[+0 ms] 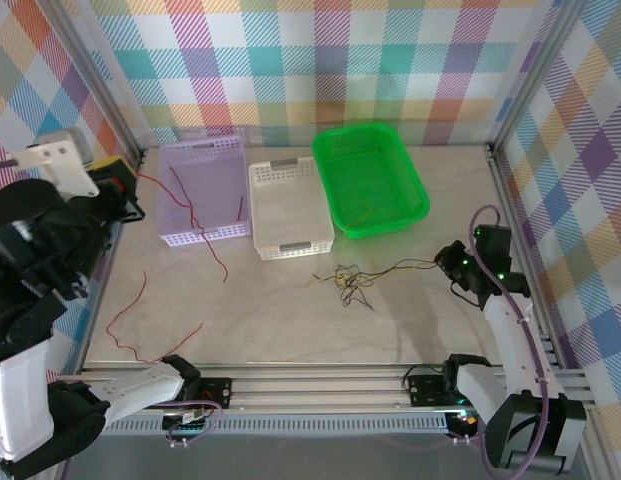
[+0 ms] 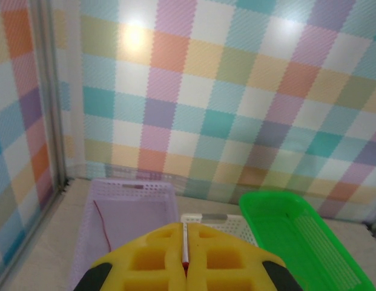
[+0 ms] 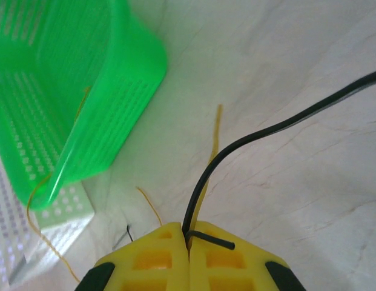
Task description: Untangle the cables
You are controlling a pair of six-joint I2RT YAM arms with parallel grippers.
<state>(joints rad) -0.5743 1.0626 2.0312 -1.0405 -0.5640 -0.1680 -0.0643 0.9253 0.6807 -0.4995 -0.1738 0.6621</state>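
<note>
A knot of thin black and yellow cables [image 1: 350,281] lies mid-table. My right gripper [image 1: 451,261] sits to its right, low over the table, and is shut [image 3: 189,228] on a black cable [image 3: 236,145], with a yellow cable [image 3: 215,130] pinched beside it. My left gripper [image 1: 124,190] is raised at the table's left edge beside the lilac basket [image 1: 228,150]. It is shut [image 2: 186,227] on the end of a red cable [image 1: 182,203] that trails through that basket and out onto the table. One more red cable lies loose at the front left.
Three baskets stand in a row at the back: the lilac one [image 2: 151,189], a white one [image 1: 286,172] and a green one [image 1: 418,192]. A yellow strand hangs over the green basket's wall [image 3: 85,103]. Metal frame rails border the table.
</note>
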